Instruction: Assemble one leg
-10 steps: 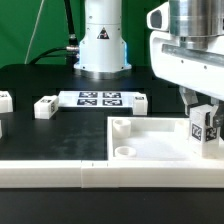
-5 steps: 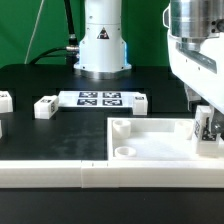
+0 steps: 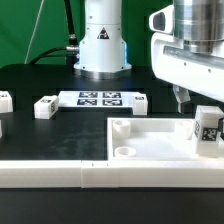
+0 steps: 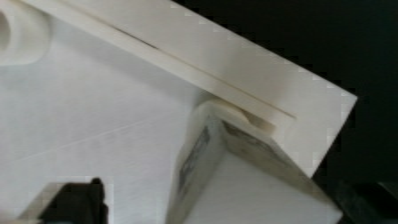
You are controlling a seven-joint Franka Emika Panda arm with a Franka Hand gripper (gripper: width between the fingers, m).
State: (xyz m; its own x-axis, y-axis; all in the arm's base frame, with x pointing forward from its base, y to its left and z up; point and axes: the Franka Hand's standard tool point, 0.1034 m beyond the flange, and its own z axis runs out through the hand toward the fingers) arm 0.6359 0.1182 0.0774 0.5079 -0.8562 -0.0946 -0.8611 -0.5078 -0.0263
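A leg (image 3: 208, 127), a small white block with a black-and-white tag, stands upright in the near corner of the white panel (image 3: 155, 140) at the exterior view's right. My gripper (image 3: 197, 102) hangs just above it, open, with one dark finger (image 3: 180, 99) showing to the leg's left. In the wrist view the leg (image 4: 240, 165) rises from its corner socket between the spread fingers, one dark fingertip (image 4: 71, 203) standing apart from it. The gripper (image 4: 228, 208) holds nothing.
Other loose legs lie on the black table (image 3: 45, 107), (image 3: 5, 100), (image 3: 140, 103). The marker board (image 3: 100, 98) lies before the robot base (image 3: 103, 45). The panel has round sockets (image 3: 122, 127), (image 3: 125, 152). A white rail (image 3: 50, 172) runs along the front.
The gripper held the leg at the panel's corner, then let go. The leg now stands alone on the panel.
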